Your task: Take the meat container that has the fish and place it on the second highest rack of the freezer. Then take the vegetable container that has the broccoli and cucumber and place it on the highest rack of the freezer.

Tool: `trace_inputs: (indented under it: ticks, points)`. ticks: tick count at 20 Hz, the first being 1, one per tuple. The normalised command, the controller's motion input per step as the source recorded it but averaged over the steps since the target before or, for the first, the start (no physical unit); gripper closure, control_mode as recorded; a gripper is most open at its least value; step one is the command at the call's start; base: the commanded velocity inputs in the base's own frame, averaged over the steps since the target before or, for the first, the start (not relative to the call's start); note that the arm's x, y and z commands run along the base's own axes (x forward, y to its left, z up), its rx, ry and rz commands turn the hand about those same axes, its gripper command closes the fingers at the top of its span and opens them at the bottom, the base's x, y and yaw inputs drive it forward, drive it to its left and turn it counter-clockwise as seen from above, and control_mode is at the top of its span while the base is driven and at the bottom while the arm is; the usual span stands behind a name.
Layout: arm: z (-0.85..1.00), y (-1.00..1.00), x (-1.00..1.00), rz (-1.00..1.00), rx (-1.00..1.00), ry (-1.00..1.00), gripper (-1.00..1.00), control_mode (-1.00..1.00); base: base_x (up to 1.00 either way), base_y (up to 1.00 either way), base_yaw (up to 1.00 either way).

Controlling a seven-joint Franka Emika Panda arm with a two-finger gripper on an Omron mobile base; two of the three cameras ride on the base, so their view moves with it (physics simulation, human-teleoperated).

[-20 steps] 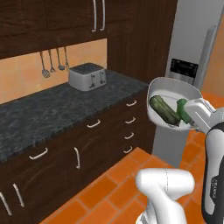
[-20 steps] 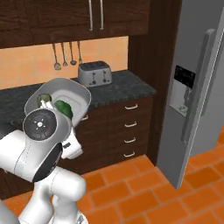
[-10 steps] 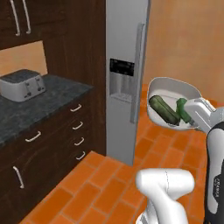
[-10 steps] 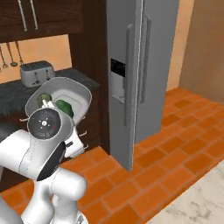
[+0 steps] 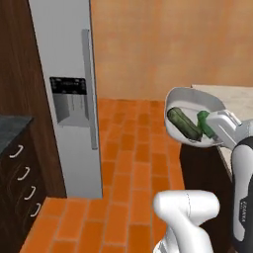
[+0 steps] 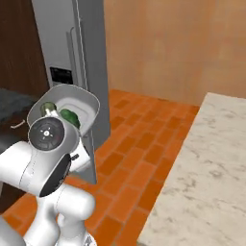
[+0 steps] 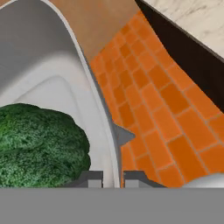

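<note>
We have the gripper [image 7: 113,178] clenched on the rim of the bowl [image 5: 193,105], carried tilted at the freezer's [image 5: 62,59] 3 o'clock; it looks stiff and light, but broccoli [image 7: 39,142] and cucumber [image 5: 184,124] could roll out.

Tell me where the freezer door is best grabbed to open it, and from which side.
Grip the long vertical grey bar handle on the tall grey freezer, about mid-height, coming straight at the door's front. The bar stands off the door, so fingers could close across it. The gripper is holding the shallow whitish-grey vegetable bowl.
</note>
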Motion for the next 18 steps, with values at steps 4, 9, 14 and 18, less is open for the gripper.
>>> trace_inputs:
  ticks: [4, 9, 14, 18]
  points:
    - [0.00, 0.00, 0.00, 0.00, 0.00, 0.00, 1.00, 1.00, 0.13, 0.59, -0.61]
    - [0.00, 0.00, 0.00, 0.00, 0.00, 0.00, 1.00, 1.00, 0.74, 0.06, -0.44]
    - [0.00, 0.00, 0.00, 0.00, 0.00, 0.00, 1.00, 1.00, 0.98, 0.44, -0.31]
    - [0.00, 0.00, 0.00, 0.00, 0.00, 0.00, 1.00, 1.00, 1.00, 0.09, -0.16]
